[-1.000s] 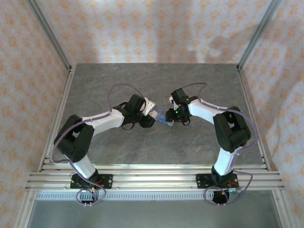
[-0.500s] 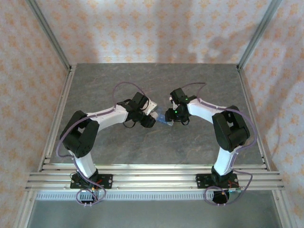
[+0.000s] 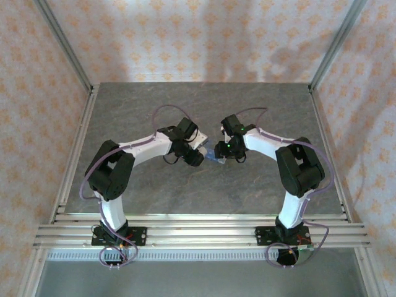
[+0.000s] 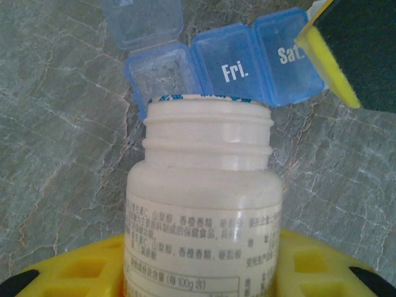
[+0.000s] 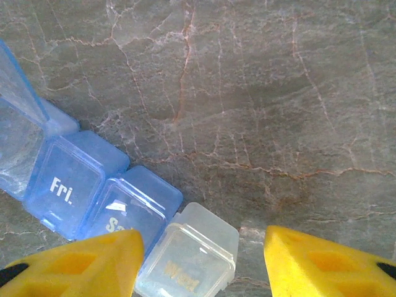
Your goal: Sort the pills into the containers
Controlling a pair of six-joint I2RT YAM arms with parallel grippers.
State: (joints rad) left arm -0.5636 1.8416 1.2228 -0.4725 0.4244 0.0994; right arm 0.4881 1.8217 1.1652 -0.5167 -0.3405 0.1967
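The grey veined bench [image 3: 260, 105] lies under both my arms, and my wrist views cut it off on every side. My left arm [image 3: 139, 148] and right arm [image 3: 266, 141] bend inward until their tips nearly meet. From above, their dark wrists cover most of what sits between them.

My left jaws are pinched on a white bottle [image 4: 204, 185]. Its uncapped mouth points away from them, and its lower half runs out of the frame. My yellow fingers [image 4: 80, 272] show at either side of it. The label is small Chinese print I cannot read, apart from "100g" on the lowest line.

Just beyond the bottle's mouth lies the blue pill box [image 4: 247, 62], its near edge hidden behind the bottle's rim. My right jaws stand spread at the box's other end. One finger [image 5: 74, 260] overlaps a blue compartment, and the other is over bare bench, apart from the box.

The compartment nearest the bottle mouth has its lid [image 4: 142, 21] flipped up. The plastic is cloudy, so I cannot tell what is inside. The next two are closed and read "Fri." and "Sat.", though from my right wrist the second word is half covered by my finger. Between my right jaws sits a clear end compartment [image 5: 185, 253], whose gold lettering is too faint to read.
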